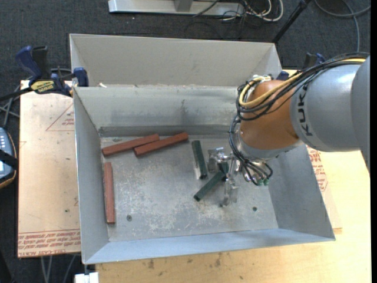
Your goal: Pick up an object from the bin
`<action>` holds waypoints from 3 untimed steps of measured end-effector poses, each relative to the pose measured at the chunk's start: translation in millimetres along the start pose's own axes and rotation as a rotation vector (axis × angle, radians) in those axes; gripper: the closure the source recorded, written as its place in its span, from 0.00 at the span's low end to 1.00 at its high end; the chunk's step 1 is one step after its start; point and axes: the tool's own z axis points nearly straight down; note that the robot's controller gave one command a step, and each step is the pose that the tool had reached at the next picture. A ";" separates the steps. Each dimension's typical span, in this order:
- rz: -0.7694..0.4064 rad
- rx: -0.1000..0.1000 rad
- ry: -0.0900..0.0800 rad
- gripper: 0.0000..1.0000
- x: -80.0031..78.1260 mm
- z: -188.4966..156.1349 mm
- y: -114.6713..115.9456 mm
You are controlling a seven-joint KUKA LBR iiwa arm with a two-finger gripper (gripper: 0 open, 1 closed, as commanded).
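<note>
Bin [177, 63] of grey metal takes the arm [330, 108] from the right, its orange cover [268, 119] bent downward. The gripper [227, 181] stands low at right-centre, at the upper end of a slanted dark green bar [206, 190]; whether it is open or closed cannot be told.

Bin [177, 217] is dull grey sheet metal, floor scuffed and scratchy. Three reddish-brown bars [130, 145] at the bin's left and back look like matt wood, not 100% sure. Dark green bars [199, 159] mid-bin: matt, plastic-ish. Tool [227, 193] is shiny bare metal. Orange cover [268, 119] over the bin's right is glossy and smooth; grey arm shell [336, 108] is satin.
</note>
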 end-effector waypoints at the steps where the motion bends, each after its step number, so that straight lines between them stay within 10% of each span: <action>1: -0.253 0.001 -0.002 1.00 8.0 -0.9 -3.5; 2: -0.253 0.001 -0.002 1.00 8.0 -0.9 -3.5; 3: -0.219 0.004 -0.006 1.00 -33.3 -197.2 -31.6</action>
